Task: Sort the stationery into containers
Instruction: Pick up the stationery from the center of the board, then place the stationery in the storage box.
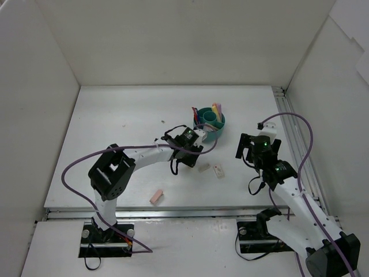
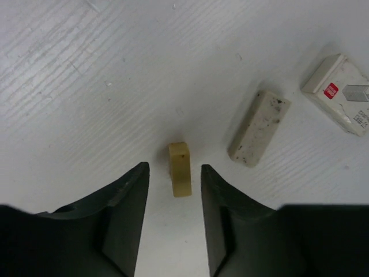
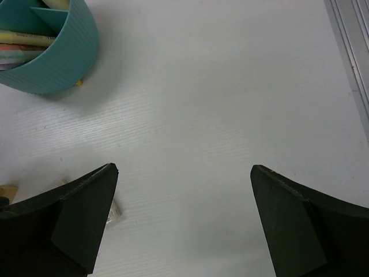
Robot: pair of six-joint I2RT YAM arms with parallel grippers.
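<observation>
A small beige eraser (image 2: 180,169) lies on the white table between the fingertips of my left gripper (image 2: 174,167). The jaws are open and narrow, with a gap on each side of the eraser. To its right lie a speckled white eraser (image 2: 259,127) and a white eraser in a printed sleeve (image 2: 340,92); both also show from above, the speckled eraser (image 1: 204,167) and the sleeved eraser (image 1: 218,171). The teal cup (image 1: 210,122) stands just behind the left gripper and holds several pens and highlighters. My right gripper (image 3: 184,168) hangs wide open over bare table, right of the cup (image 3: 57,63).
A pink eraser (image 1: 156,196) lies near the table's front edge, left of centre. White walls close the table in at the back and both sides. A metal rail (image 1: 294,144) runs along the right edge.
</observation>
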